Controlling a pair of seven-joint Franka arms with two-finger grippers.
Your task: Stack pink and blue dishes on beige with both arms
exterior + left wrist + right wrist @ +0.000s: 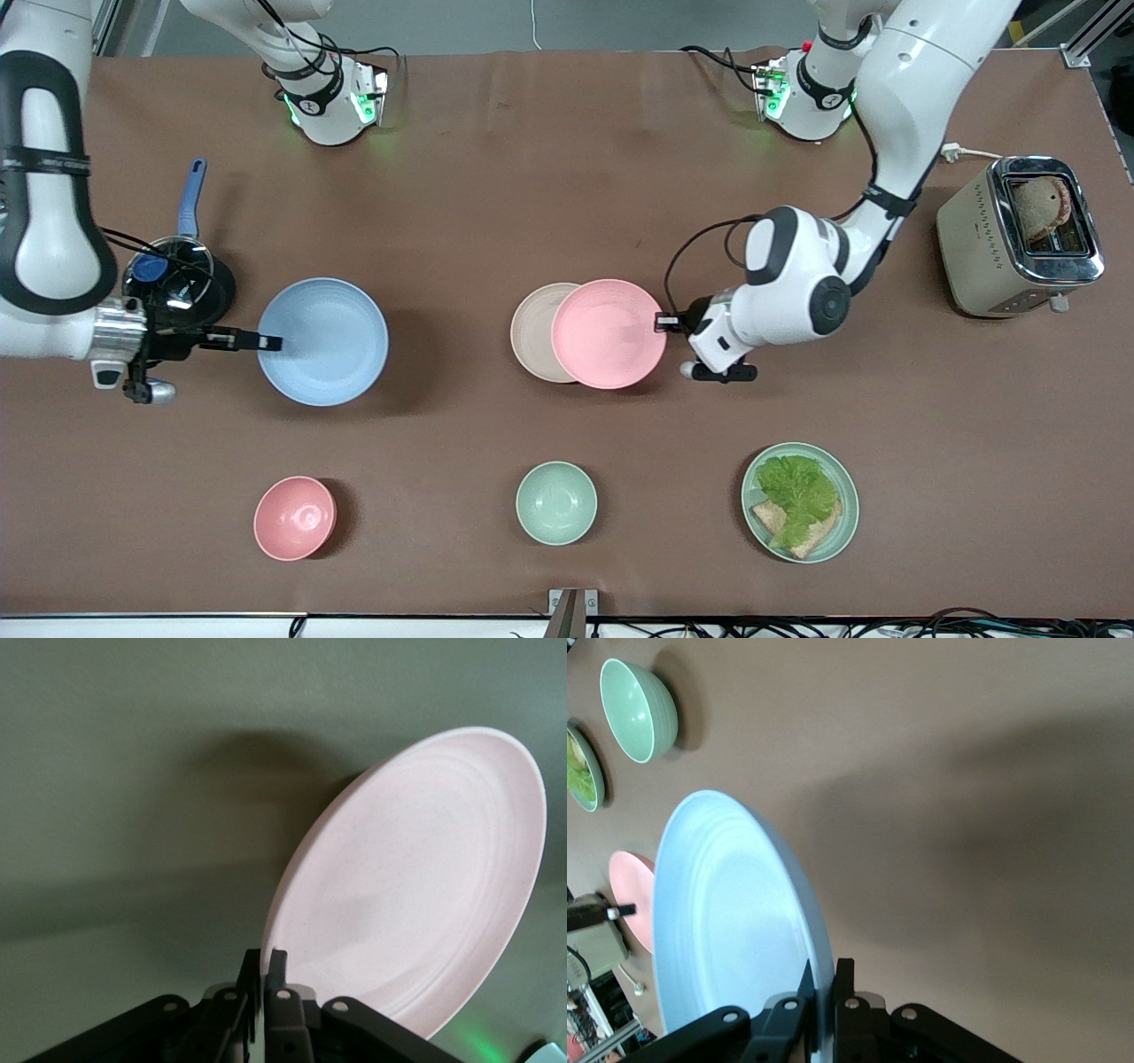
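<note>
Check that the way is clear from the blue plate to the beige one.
Nothing on the table blocks it, but the pink plate, held by the left gripper, overlaps the beige plate. The right gripper holds the blue plate.

The pink plate (609,333) hides most of the beige plate (534,332), leaving 1 crescent showing.

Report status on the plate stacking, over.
Left claw shut on pink plate, over beige plate. Right claw shut on blue plate, lifted. Nothing blocking.
</note>
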